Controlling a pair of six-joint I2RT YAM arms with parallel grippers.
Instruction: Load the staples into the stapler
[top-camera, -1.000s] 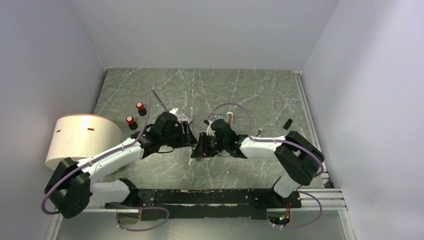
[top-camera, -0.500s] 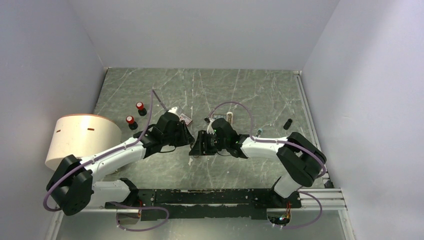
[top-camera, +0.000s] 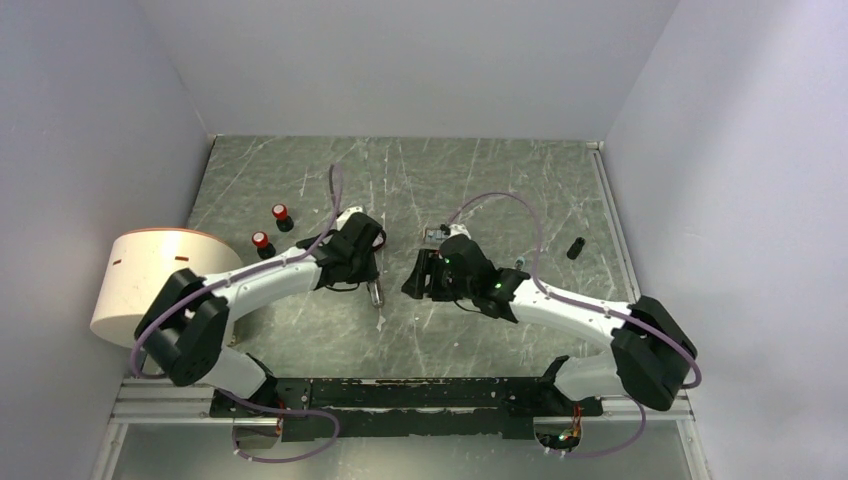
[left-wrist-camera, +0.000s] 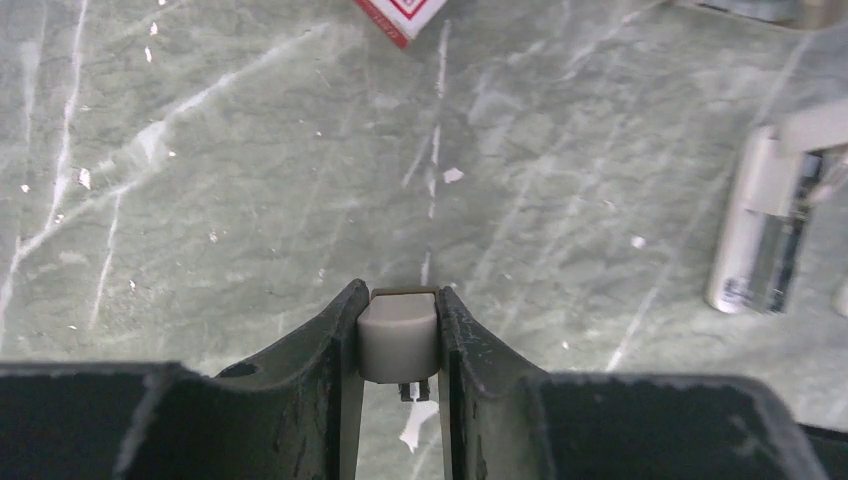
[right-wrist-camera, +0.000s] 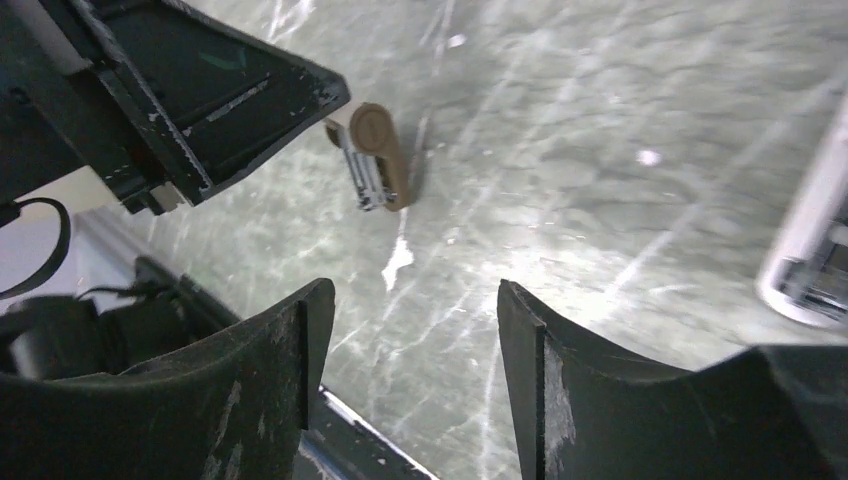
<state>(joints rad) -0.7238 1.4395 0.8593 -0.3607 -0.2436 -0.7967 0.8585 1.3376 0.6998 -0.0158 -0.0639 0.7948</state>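
1. Left wrist view only: the left fingers pinch the beige stapler end-on, one finger on each side. A red-and-white box is cut off by the top edge, and a long white stapler lies off to the right.
2. Right wrist view only: we see the stapler's grey metal inside. The right fingers are spread with nothing between them, short of the stapler.
3. Top view: both arms reach inward over the middle of the counter, wrists facing each other.
4. The stapler's long axis runs in line with the left fingers. Its free end points toward the near edge and tilts downward. We cannot tell whether it touches the counter.
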